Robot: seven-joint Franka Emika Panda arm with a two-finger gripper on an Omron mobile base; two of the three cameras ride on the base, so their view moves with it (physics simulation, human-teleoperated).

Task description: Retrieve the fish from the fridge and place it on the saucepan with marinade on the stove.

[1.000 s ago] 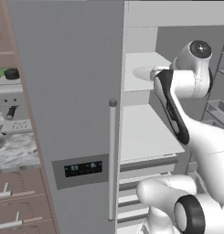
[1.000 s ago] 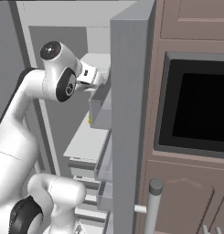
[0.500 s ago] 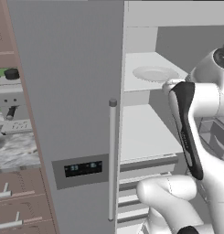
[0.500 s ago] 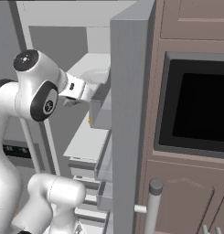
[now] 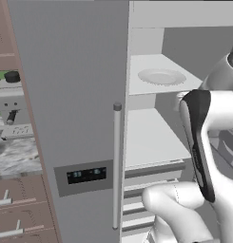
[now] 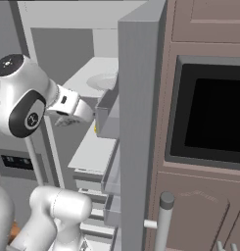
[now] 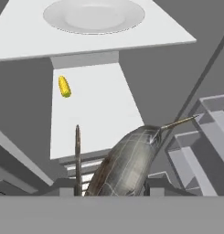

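Note:
The fish (image 7: 127,163), slim and dark grey, lies between my fingertips in the hand view, its thin tail pointing up and right. My gripper (image 7: 112,187) is shut on it. In the right base view the gripper (image 6: 76,115) hangs in front of the fridge shelves, level with the middle shelf. The fridge (image 5: 75,95) has its left door shut and its right door (image 6: 138,122) swung open. The saucepan and the stove are out of view.
A pale round plate (image 5: 160,76) sits on the upper shelf (image 7: 35,45). A small yellow corn cob (image 7: 64,86) lies on the shelf below. Door bins (image 7: 209,137) are at the right. A wall oven (image 6: 209,117) stands beside the open door.
The arm has drawn back and down from the upper shelf by the plate to the level of the middle shelf, with the fish in the gripper.

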